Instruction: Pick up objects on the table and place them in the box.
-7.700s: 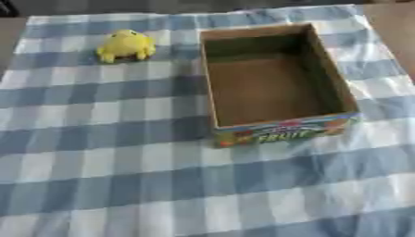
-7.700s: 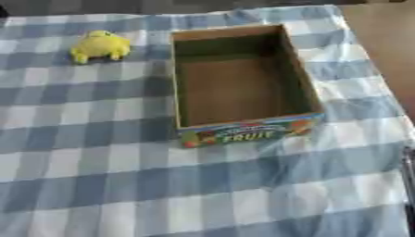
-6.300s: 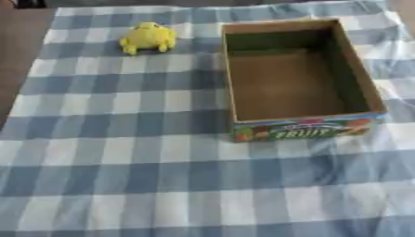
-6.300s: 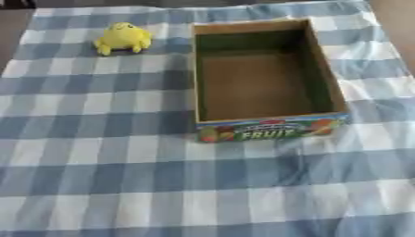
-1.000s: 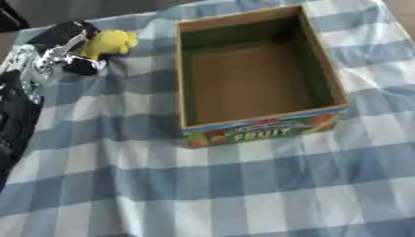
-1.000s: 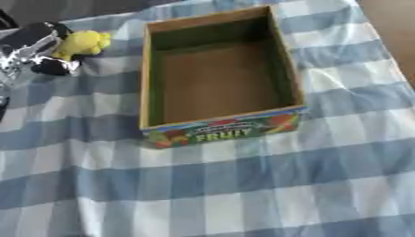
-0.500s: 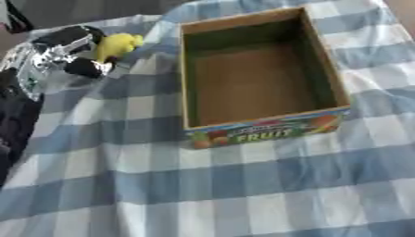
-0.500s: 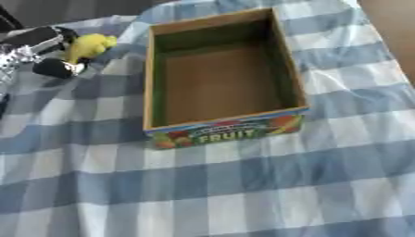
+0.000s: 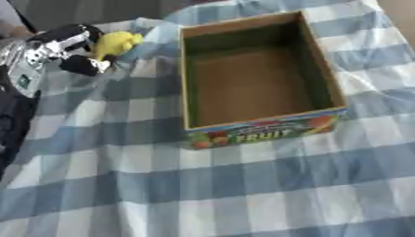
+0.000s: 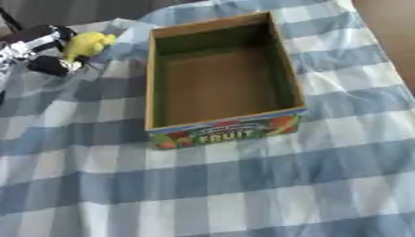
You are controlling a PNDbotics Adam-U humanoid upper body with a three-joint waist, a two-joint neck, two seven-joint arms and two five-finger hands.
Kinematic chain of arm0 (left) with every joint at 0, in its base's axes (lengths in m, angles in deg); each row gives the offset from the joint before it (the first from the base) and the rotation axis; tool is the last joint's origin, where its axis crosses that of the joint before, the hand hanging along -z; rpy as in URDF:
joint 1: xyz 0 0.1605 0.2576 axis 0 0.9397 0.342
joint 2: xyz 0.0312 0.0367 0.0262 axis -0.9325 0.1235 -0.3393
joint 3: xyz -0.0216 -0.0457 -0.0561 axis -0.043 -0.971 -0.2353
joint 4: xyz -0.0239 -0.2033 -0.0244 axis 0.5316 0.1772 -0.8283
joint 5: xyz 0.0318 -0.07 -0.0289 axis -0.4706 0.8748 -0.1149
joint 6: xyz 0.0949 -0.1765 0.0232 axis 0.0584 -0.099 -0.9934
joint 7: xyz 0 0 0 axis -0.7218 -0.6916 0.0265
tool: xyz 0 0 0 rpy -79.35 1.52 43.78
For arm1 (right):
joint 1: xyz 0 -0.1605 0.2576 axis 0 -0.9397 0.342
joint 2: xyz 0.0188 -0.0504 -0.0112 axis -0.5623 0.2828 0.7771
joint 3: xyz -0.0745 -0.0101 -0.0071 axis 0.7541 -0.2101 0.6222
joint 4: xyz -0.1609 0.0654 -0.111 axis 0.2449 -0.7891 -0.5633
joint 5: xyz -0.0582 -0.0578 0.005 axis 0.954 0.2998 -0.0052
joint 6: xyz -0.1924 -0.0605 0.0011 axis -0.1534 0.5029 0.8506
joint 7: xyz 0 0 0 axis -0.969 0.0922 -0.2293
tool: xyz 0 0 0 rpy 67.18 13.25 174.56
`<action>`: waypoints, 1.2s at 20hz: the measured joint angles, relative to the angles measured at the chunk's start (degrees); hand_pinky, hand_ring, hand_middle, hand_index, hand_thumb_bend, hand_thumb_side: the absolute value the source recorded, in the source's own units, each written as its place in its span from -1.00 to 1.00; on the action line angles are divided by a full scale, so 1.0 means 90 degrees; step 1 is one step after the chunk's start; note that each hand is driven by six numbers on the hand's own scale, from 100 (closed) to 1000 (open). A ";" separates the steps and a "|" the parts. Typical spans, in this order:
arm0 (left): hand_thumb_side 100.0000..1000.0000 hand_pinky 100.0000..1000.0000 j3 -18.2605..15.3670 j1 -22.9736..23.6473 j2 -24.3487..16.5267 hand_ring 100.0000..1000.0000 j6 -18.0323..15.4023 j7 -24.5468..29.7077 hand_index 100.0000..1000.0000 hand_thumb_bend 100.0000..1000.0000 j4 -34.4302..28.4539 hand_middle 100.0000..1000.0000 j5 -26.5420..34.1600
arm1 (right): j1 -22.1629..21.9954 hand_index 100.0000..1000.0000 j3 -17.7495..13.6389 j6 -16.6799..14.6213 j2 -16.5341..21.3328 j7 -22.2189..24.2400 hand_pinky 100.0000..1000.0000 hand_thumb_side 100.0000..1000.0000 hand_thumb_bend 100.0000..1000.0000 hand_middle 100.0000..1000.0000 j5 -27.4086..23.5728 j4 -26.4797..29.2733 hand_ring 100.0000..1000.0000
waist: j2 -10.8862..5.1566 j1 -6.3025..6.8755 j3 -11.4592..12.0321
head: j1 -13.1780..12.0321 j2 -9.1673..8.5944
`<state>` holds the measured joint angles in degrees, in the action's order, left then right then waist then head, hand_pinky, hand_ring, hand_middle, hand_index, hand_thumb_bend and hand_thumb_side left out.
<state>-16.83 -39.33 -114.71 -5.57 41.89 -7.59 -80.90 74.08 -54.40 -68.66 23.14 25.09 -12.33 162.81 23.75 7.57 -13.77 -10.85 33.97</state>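
Note:
A small yellow toy [image 9: 118,42] is at the far left of the blue checked cloth, just left of the cardboard box [image 9: 258,125], whose front reads FRUIT. My left hand [image 9: 63,48], black and silver, comes in from the left with its fingers curled round the toy's left side; the thumb [image 9: 82,66] is below it. The toy seems raised a little off the cloth, which bunches beside it. The box is open at the top with nothing inside. My right hand shows in no view.
The checked cloth [image 9: 203,185] covers the table in front of the box. My left forearm [image 9: 12,111] runs down the left edge. A bare brown surface [image 10: 389,28] shows at the far right.
My left hand has come down to the yellow toy. The camera has also moved a little.

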 measured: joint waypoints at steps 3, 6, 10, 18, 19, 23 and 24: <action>-0.41 0.37 -0.0002 0.0004 -0.0050 0.59 0.0051 -0.0041 0.43 -1.00 -0.0082 0.49 0.0103 | -0.0019 0.63 -0.0006 0.0005 -0.0001 0.0004 0.86 0.40 -1.00 0.23 0.0000 0.0000 0.74 | -0.0037 -0.0003 0.0012 | 0.0014 0.0026; -0.31 0.38 0.0000 0.0016 -0.0053 0.62 0.0081 -0.0045 0.53 -1.00 -0.0147 0.55 0.0242 | -0.0021 0.63 -0.0019 0.0009 -0.0001 0.0006 0.86 0.40 -1.00 0.23 -0.0001 0.0000 0.74 | -0.0060 -0.0023 0.0038 | 0.0030 0.0030; -0.67 0.37 0.0000 0.0036 -0.0053 0.64 0.0137 0.0182 0.57 -1.00 -0.0216 0.59 0.0594 | -0.0022 0.63 -0.0024 0.0011 -0.0004 0.0008 0.86 0.40 -1.00 0.23 -0.0001 0.0000 0.74 | -0.0066 -0.0039 0.0044 | 0.0046 0.0068; -0.68 0.36 -0.0004 0.0048 -0.0063 0.65 0.0358 0.0483 0.57 -1.00 -0.0338 0.60 0.1106 | -0.0027 0.63 -0.0031 0.0041 -0.0017 0.0034 0.86 0.40 -1.00 0.23 -0.0001 0.0000 0.74 | -0.0102 -0.0040 0.0077 | 0.0054 0.0079; -0.55 0.36 -0.0006 0.0050 -0.0081 0.65 0.0385 0.0512 0.57 -1.00 -0.0346 0.60 0.1146 | -0.0028 0.63 -0.0031 0.0041 -0.0018 0.0034 0.86 0.40 -1.00 0.23 -0.0001 0.0000 0.74 | -0.0105 -0.0040 0.0080 | 0.0055 0.0079; -0.15 0.36 -0.0025 0.0056 -0.0138 0.66 0.0483 0.0608 0.56 -1.00 -0.0423 0.62 0.1338 | -0.0060 0.62 -0.0032 0.0046 -0.0019 0.0034 0.86 0.40 -1.00 0.23 -0.0001 0.0000 0.74 | -0.0156 -0.0040 0.0105 | 0.0061 0.0084; -0.12 0.36 -0.0026 0.0057 -0.0148 0.66 0.0503 0.0626 0.56 -1.00 -0.0437 0.62 0.1389 | -0.0071 0.63 -0.0032 0.0049 -0.0019 0.0032 0.86 0.40 -1.00 0.23 -0.0001 0.0000 0.74 | -0.0167 -0.0040 0.0115 | 0.0064 0.0086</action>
<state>-17.07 -38.81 -116.04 -1.04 47.53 -11.52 -68.40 73.44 -54.69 -68.22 22.97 25.38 -12.34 162.81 22.24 7.21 -12.73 -10.27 34.74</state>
